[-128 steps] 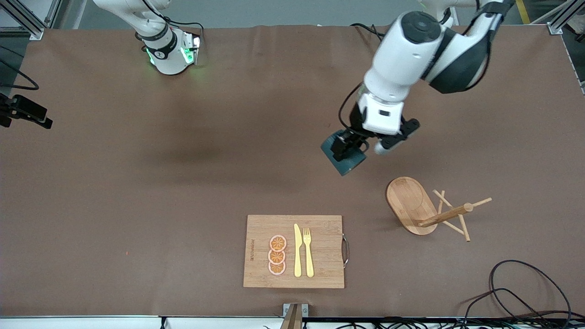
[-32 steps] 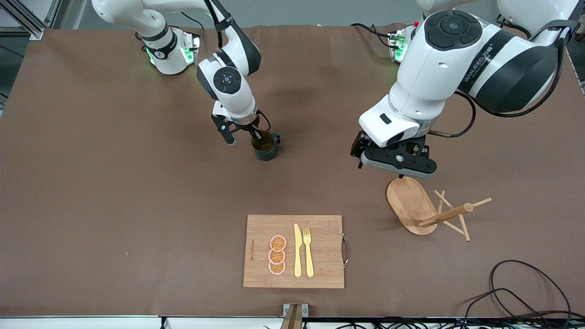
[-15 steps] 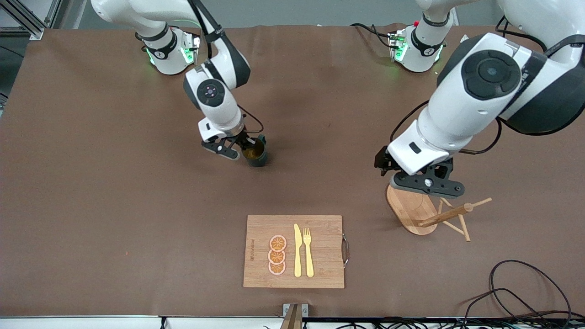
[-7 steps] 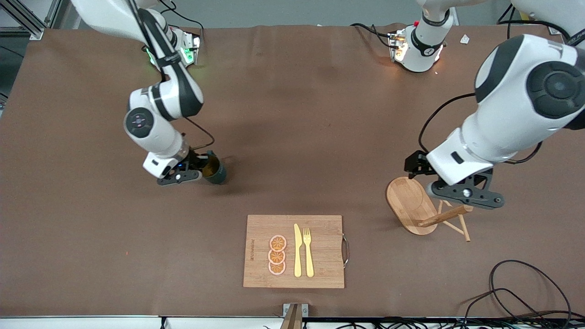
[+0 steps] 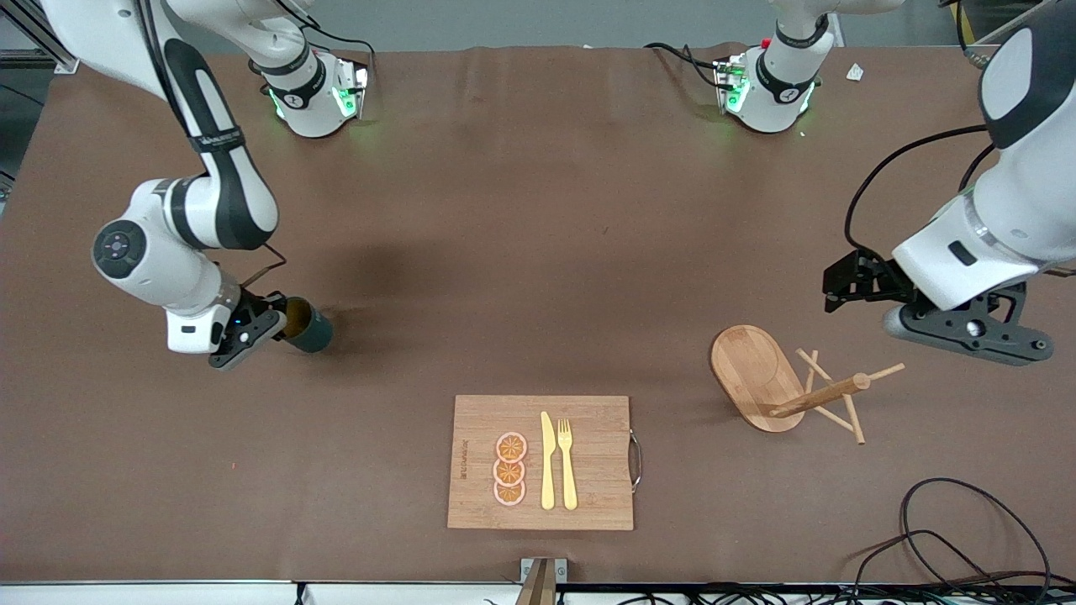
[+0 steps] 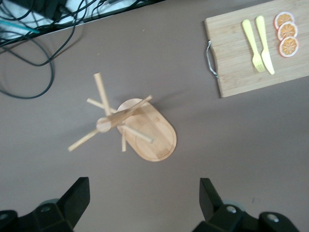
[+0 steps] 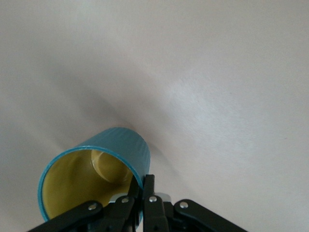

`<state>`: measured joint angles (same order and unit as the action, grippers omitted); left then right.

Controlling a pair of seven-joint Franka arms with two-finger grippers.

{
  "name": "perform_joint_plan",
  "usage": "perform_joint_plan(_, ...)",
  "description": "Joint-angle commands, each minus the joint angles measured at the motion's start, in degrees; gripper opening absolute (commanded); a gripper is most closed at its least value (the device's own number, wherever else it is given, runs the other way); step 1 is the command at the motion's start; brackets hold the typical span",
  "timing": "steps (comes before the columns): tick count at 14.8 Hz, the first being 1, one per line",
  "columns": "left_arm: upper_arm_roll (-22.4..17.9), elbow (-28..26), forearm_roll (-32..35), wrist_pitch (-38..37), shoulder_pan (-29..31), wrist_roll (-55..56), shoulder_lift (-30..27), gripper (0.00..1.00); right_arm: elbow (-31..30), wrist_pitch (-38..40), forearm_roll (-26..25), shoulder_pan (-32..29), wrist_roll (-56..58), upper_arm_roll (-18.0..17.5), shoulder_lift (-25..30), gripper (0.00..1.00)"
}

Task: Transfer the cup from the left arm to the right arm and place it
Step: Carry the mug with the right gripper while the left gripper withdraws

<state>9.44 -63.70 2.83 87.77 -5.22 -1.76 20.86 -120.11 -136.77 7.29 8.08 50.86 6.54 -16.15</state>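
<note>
Now shifted well toward the right arm's end of the table compared with half a second ago: right gripper (image 5: 267,329) clamped on the rim of the small dark teal cylindrical cup with ochre-brown inside (image 5: 304,326), one finger inside the mouth, one outside on the wall. Cup tilted on its side in the grip, mouth turned toward the gripper, carried over bare brown table cover (image 5: 521,252); not clear whether touching the cover or just above it. Earlier over the middle of the table, a second ago near the centre, since then swung outward.

Meanwhile pulled back toward the left arm's end: left gripper (image 5: 967,329), fingers (image 6: 75,200) spread wide and holding nothing, up over the cover beside the wooden mug tree with oval base and slanting pegs (image 5: 777,385). Half a second ago directly over that stand, now off it, nearer the table's edge. Mug tree unchanged, toppled-looking from above, pegs splayed out from the central post.

Nearer the front camera, mid-table: rectangular bamboo cutting board with a metal handle (image 5: 588,420), unmoved. On it, three round orange slices (image 5: 509,470) in a row, touching one another, and beside them a pale yellow plastic knife (image 5: 547,461) and pale yellow plastic fork (image 5: 567,464) lying parallel. Black cables (image 5: 950,529) looped at the corner nearest the camera on the left arm's end. Nothing standing between cup and board.
</note>
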Motion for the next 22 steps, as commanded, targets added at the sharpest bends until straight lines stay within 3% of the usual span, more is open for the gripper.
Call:
perform_joint_plan(1,-1.97,-6.6,-1.16,-0.14,-0.23,-0.79,-5.64,1.0,0.31,0.53,-1.75,-2.71,11.76,-1.18,-0.11,0.0)
perform_joint_plan(6,-6.88,-14.86,-3.0,-0.32,-0.49,-1.05,-12.5,1.0,0.75,0.1,-5.35,-6.32,31.54,-1.18,-0.98,0.0)
perform_joint_plan(9,-8.64,-16.89,-3.0,-0.41,-0.58,0.26,-14.61,1.0,0.75,-0.52,-6.06,-8.6,38.85,-1.18,-1.69,0.0)
perform_joint_plan(14,-11.38,-21.45,-3.0,-0.23,-0.4,1.05,-18.04,1.0,0.32,-3.94,-6.5,-10.45,43.62,-1.26,-3.36,0.0)
perform_joint_plan(22,-11.29,-21.47,-2.56,1.0,-0.14,3.79,-19.01,1.0,0.23,-4.47,-6.85,-10.28,45.91,-1.35,-4.24,0.0)
